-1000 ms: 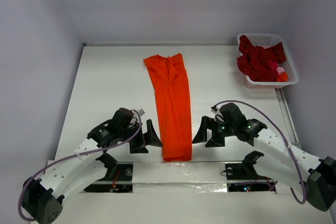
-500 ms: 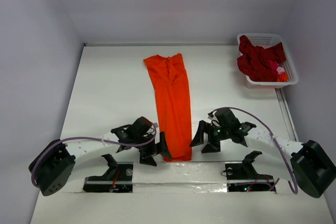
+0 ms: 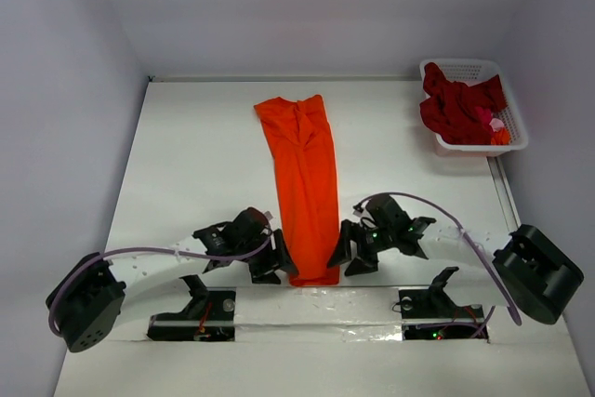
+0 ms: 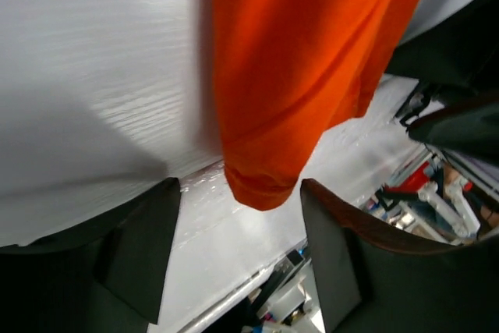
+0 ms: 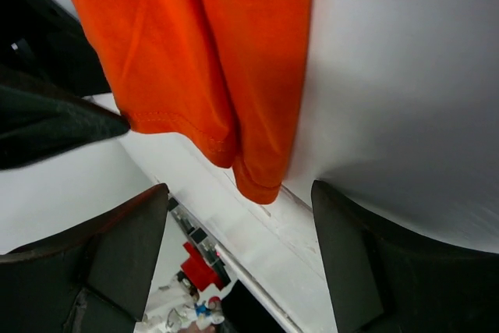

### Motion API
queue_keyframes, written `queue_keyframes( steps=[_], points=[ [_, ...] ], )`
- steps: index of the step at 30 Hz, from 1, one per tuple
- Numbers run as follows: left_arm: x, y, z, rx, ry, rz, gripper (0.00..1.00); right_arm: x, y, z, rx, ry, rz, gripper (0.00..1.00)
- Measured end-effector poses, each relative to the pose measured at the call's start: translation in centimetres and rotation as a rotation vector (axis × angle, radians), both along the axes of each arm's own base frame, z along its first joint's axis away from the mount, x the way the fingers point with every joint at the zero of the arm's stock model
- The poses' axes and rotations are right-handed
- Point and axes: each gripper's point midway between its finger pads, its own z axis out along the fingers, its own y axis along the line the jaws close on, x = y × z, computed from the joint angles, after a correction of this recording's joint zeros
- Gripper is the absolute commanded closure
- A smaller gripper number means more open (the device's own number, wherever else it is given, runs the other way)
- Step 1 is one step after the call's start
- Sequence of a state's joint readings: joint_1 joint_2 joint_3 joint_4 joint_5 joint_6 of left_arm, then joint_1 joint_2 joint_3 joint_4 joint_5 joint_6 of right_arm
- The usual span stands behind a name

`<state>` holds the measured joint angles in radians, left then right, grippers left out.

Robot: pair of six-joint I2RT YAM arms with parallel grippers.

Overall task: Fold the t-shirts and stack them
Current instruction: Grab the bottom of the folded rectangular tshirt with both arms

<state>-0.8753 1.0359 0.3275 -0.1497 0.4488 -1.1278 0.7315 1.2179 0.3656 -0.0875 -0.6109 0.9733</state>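
Plain bright orange-red t-shirt (image 3: pixel 305 183) at centre; dark crimson t-shirts (image 3: pixel 454 104), pink bits showing, upper right in a white lattice basket (image 3: pixel 465 64); white worktop (image 3: pixel 195 155).

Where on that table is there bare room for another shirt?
Bare table lies left of the orange t-shirt, and between it and the basket of crimson t-shirts. Crowded at the near edge, where the left gripper and right gripper flank its hem.

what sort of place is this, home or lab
Probably a robot lab cell: bare walls around a white table, left arm and right arm bolted at its edge, an orange t-shirt laid out, red shirts in a basket.
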Motion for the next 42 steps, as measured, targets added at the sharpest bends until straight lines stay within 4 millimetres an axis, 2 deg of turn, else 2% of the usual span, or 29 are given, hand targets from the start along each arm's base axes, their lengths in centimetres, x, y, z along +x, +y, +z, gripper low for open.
queue_keyframes(
  steps=[2, 8, 14, 23, 25, 26, 33, 40, 42],
  points=[
    [0.4, 0.5, -0.1, 0.026, -0.020, 0.031, 0.49, -0.3, 0.5, -0.1, 0.005, 0.003, 0.018, 0.24],
    [1.2, 1.1, -0.1, 0.054, -0.041, 0.099, 0.53, -0.5, 1.4, -0.3, 0.014, 0.001, 0.041, 0.35],
    [1.3, 1.1, 0.0, 0.046, -0.037, 0.130, 0.51, -0.3, 1.6, -0.4, 0.014, -0.003, 0.029, 0.36],
    [1.5, 0.6, -0.9, 0.048, -0.016, 0.133, 0.49, -0.3, 1.8, -0.5, 0.009, -0.004, 0.023, 0.36],
    [1.6, 0.4, -0.9, 0.040, -0.018, 0.133, 0.50, -0.4, 1.8, -0.4, 0.010, -0.005, 0.025, 0.37],
    [1.7, 0.3, -0.9, 0.036, -0.018, 0.132, 0.50, -0.4, 1.8, -0.4, 0.010, -0.005, 0.025, 0.42],
    [1.8, 0.2, -1.0, 0.031, -0.016, 0.142, 0.57, -0.4, 2.1, -0.3, 0.016, -0.008, 0.021, 0.56],
    [1.6, 0.3, -1.2, 0.034, -0.006, 0.149, 0.61, -0.5, 2.4, -0.7, 0.015, -0.002, 0.027, 0.56],
    [1.7, 0.3, -1.3, 0.035, -0.005, 0.150, 0.64, -0.5, 2.4, -0.8, 0.014, 0.000, 0.026, 0.55]
  ],
)
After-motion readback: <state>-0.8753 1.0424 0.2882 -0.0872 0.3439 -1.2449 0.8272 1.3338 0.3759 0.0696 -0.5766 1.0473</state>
